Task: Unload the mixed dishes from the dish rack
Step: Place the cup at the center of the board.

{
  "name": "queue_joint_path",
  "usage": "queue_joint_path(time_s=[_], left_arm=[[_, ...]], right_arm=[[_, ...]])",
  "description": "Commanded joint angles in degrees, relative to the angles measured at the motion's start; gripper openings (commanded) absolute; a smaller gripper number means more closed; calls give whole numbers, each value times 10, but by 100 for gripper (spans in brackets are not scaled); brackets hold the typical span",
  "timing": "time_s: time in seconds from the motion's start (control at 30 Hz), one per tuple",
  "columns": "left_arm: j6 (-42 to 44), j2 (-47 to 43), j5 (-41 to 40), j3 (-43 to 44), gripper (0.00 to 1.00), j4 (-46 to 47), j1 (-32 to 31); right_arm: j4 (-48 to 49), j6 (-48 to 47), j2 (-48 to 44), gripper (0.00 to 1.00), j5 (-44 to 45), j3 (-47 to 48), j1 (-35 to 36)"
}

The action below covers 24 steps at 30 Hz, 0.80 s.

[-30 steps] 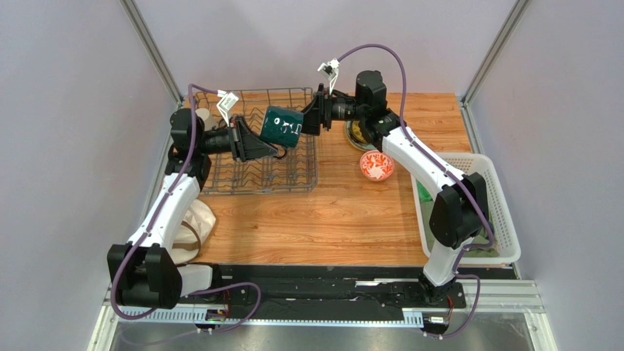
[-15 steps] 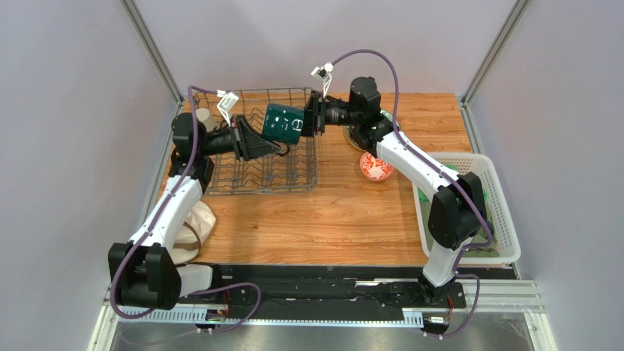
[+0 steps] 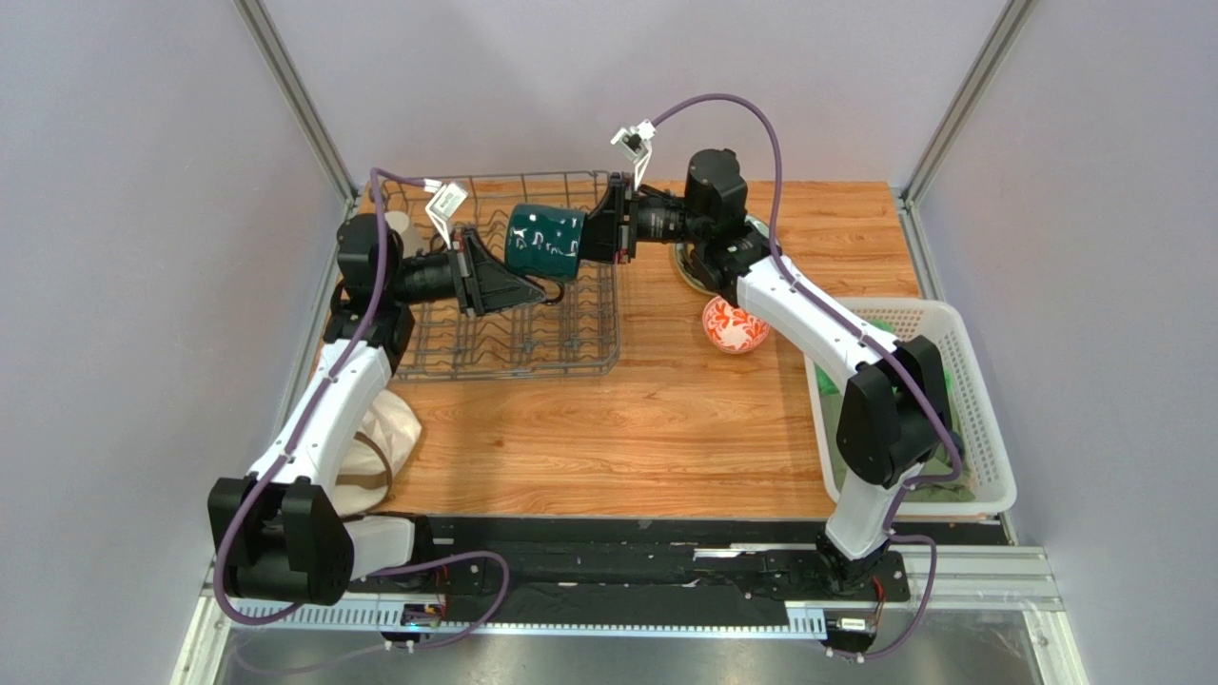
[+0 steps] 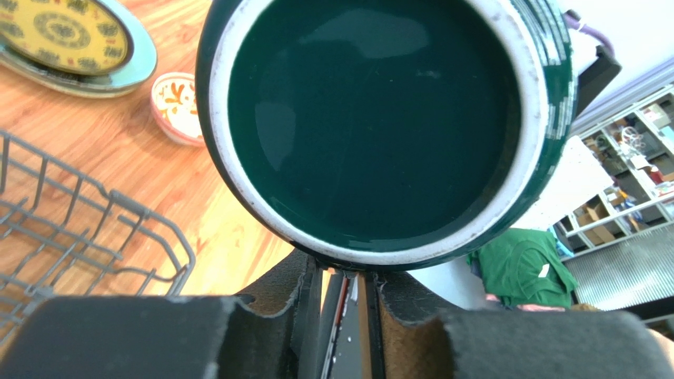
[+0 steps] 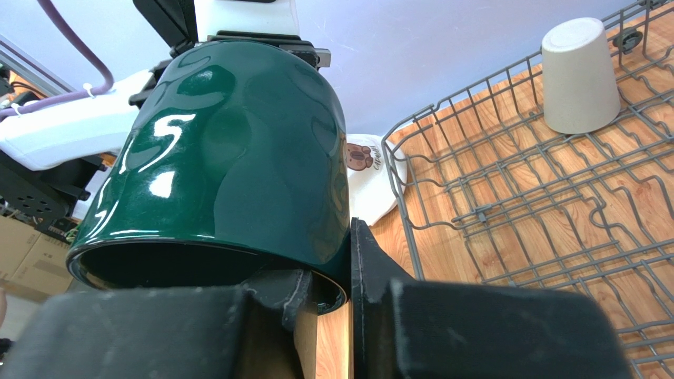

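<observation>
The dark green mug (image 3: 546,240) hangs on its side above the dish rack (image 3: 501,374), held between both arms. My left gripper (image 3: 538,286) is shut on a thin part under the mug's base (image 4: 372,118), where the handle is. My right gripper (image 3: 598,240) is shut on the mug's rim (image 5: 229,158), one finger inside and one outside. A beige cup (image 5: 577,75) stands upside down in the rack's far left corner (image 3: 398,229). The red-and-white bowl (image 3: 735,326) sits on the table right of the rack. The yellow patterned plate (image 4: 59,31) lies behind it, mostly hidden by the right arm in the top view.
A white slotted basket (image 3: 987,428) stands at the right edge, with a green cloth (image 4: 526,264) in it. A white cloth bag (image 3: 383,428) lies at the front left beside the rack. Grey walls close in the back and sides.
My right gripper has shut on the mug's rim. The mug and both grippers have stayed nearly in place above the rack.
</observation>
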Motion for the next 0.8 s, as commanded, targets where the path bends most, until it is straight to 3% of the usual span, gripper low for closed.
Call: queue_joint_path(time_s=[0.0,0.13,0.43,0.6,0.77], left_arm=[[158,-17,-2,44,30,-153,-12],[226,-26,-16,50,48,-223,-9],[254,-60,3,46,65,-245,26],[308,-88,0,49,66,-300,65],[409,-94,-20,68,66,-427,113]], right_arm=[[-8,-4,-38,0,-17,6,23],[-14,-8,-40,0,-18,8,23],[-46,-38,-44,0,-16,5,15],[-121,-99,-52,0,15,11,-3],[-280,-206,-65,0,82,26,-33]])
